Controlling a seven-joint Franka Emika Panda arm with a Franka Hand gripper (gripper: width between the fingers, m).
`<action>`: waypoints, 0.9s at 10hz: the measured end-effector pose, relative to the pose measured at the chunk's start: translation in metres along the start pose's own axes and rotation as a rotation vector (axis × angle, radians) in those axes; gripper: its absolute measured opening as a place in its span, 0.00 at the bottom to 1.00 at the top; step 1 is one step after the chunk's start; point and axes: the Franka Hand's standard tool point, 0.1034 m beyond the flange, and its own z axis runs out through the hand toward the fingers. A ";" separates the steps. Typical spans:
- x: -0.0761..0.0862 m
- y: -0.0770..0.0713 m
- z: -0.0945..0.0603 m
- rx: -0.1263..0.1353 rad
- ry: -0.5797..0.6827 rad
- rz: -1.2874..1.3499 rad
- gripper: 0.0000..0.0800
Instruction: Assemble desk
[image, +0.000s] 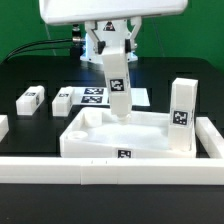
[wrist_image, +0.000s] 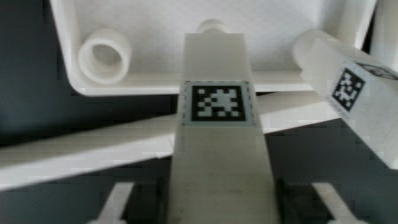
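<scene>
The desk's white tabletop (image: 95, 137) lies rim-up near the front of the table. One square leg (image: 182, 115) stands upright in its corner at the exterior view's right. My gripper (image: 112, 62) is shut on a second tagged leg (image: 117, 88) and holds it upright, its lower end in the air above the tabletop. In the wrist view this held leg (wrist_image: 217, 140) runs between my fingers (wrist_image: 125, 205). Its far tip appears beside a round socket (wrist_image: 107, 55) in the tabletop (wrist_image: 267, 45), not in it. The standing leg (wrist_image: 347, 85) is close by.
Two loose legs (image: 32, 99) (image: 62, 100) lie on the black table at the exterior view's left. The marker board (image: 95, 96) lies behind the tabletop. A long white border bar (image: 110, 172) runs along the front, and another (image: 212, 135) along the right.
</scene>
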 end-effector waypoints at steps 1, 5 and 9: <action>0.001 0.005 -0.005 0.011 0.005 0.083 0.36; 0.000 0.006 -0.002 0.012 0.026 0.094 0.36; 0.008 0.019 -0.005 -0.035 0.312 0.085 0.36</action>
